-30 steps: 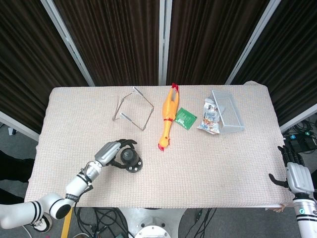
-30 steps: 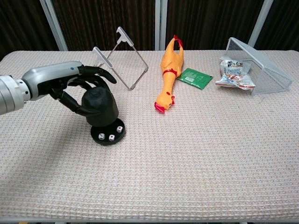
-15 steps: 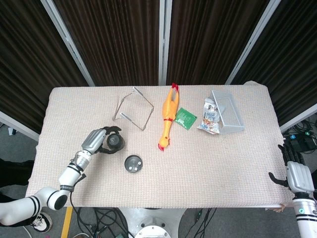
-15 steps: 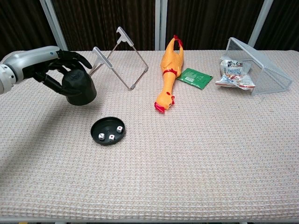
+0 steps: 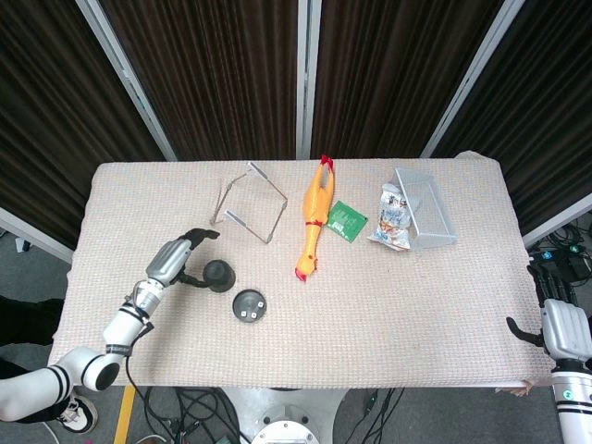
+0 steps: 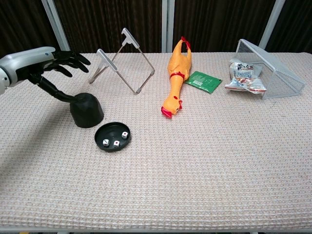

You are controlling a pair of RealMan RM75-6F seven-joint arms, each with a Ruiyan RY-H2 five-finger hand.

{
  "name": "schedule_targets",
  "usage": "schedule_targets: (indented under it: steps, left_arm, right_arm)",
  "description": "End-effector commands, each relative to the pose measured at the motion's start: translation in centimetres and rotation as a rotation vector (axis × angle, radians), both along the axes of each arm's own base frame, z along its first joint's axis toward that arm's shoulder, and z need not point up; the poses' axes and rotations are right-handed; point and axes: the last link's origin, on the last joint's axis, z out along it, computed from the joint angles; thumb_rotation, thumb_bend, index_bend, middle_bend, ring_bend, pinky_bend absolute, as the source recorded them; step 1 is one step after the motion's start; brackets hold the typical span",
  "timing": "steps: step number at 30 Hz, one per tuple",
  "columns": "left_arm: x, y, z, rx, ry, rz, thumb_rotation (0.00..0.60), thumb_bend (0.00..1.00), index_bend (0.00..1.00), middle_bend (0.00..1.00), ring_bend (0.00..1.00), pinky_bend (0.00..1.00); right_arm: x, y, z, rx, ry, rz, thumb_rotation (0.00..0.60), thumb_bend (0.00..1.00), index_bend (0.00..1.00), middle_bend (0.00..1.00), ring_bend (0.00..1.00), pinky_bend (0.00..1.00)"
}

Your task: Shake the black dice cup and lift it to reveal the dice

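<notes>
1. The black dice cup (image 6: 87, 110) stood mouth-down on the woven table cover (image 6: 204, 170), just beside the round black base tray (image 6: 113, 136), on that tray's left in the chest view.
2. Three white dice (image 6: 116, 140) lay uncovered in the tray, two near its front edge and one further back.
3. The left hand (image 6: 46, 63) hung above and to the left of the cup, its fingers spread apart and gripping nothing; one dark finger (image 6: 54, 91) reached down to the cup's top, and I could not tell for sure that it touched.
4. In the head view the same hand (image 5: 180, 258) sat just left of the cup (image 5: 218, 275), with the tray (image 5: 249, 306) below and to the right of it.
5. The right hand (image 5: 561, 326) rested off the table's right edge, low in the head view; whether its fingers were apart or curled I could not tell.
6. A wire stand (image 6: 122, 61) stood behind the cup, a yellow rubber chicken (image 6: 175, 75) lay near the middle, a green packet (image 6: 202, 81) lay just beside it, and a snack bag (image 6: 243, 78) lay at the mouth of a tipped wire basket (image 6: 273, 66) to the far right.
</notes>
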Motion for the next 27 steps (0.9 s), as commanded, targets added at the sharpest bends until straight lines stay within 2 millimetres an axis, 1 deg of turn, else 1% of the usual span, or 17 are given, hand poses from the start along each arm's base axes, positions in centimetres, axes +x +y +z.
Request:
schedule_targets:
  steps: [1,3,4,7,9,12,16,18,20,23,27]
  left_arm:
    - [-0.1,0.0,2.0,0.092,0.021,-0.028,0.600,0.07,0.17,0.18,0.10,0.19]
    - [-0.2,0.1,3.5,0.154,0.020,-0.027,0.600,0.07,0.17,0.18,0.10,0.19]
    - [-0.5,0.2,4.6,0.200,0.032,-0.022,0.600,0.07,0.17,0.18,0.10,0.19]
    - [-1.5,-0.2,7.3,0.315,0.097,0.001,0.600,0.08,0.17,0.18,0.10,0.19]
    - [-2.6,-1.0,9.3,0.417,0.182,0.015,0.600,0.10,0.17,0.18,0.10,0.19]
    - [-4.3,-2.8,11.1,0.534,0.316,0.036,0.600,0.11,0.17,0.18,0.10,0.19]
    - [-6.6,-5.9,11.7,0.560,0.446,0.076,0.600,0.11,0.17,0.18,0.10,0.18]
    - [-7.8,-7.5,11.7,0.543,0.513,0.097,0.600,0.10,0.17,0.18,0.10,0.18]
    - [-8.8,-9.1,11.4,0.502,0.544,0.132,0.600,0.10,0.17,0.18,0.10,0.19]
    - [-10.0,-11.4,11.4,0.452,0.545,0.190,0.600,0.10,0.17,0.18,0.09,0.19]
    - [-10.5,-13.8,11.5,0.451,0.553,0.193,0.600,0.10,0.17,0.18,0.08,0.19]
  right_arm:
    - [0.3,0.2,0.3,-0.009,0.000,0.021,0.600,0.17,0.00,0.00,0.00,0.00]
    - [0.5,0.3,0.4,-0.015,-0.001,0.036,0.600,0.17,0.00,0.00,0.00,0.00]
    - [0.6,0.4,0.5,-0.020,-0.002,0.047,0.600,0.17,0.00,0.00,0.00,0.00]
    - [0.8,0.6,0.6,-0.027,-0.007,0.072,0.600,0.17,0.00,0.00,0.00,0.00]
    - [1.1,0.8,0.6,-0.029,-0.016,0.093,0.600,0.17,0.00,0.00,0.00,0.00]
    - [1.4,1.0,0.5,-0.025,-0.034,0.128,0.600,0.17,0.00,0.00,0.00,0.00]
    - [1.9,1.1,0.5,-0.021,-0.036,0.192,0.600,0.16,0.00,0.00,0.00,0.00]
    - [2.0,1.1,0.4,-0.011,-0.022,0.229,0.600,0.16,0.00,0.00,0.00,0.00]
    - [1.8,1.2,0.3,-0.004,0.001,0.243,0.600,0.16,0.00,0.00,0.00,0.00]
    - [1.5,1.3,0.0,0.001,0.031,0.235,0.600,0.16,0.00,0.00,0.00,0.00]
    - [1.4,1.3,-0.2,-0.006,0.036,0.228,0.600,0.16,0.00,0.00,0.00,0.00]
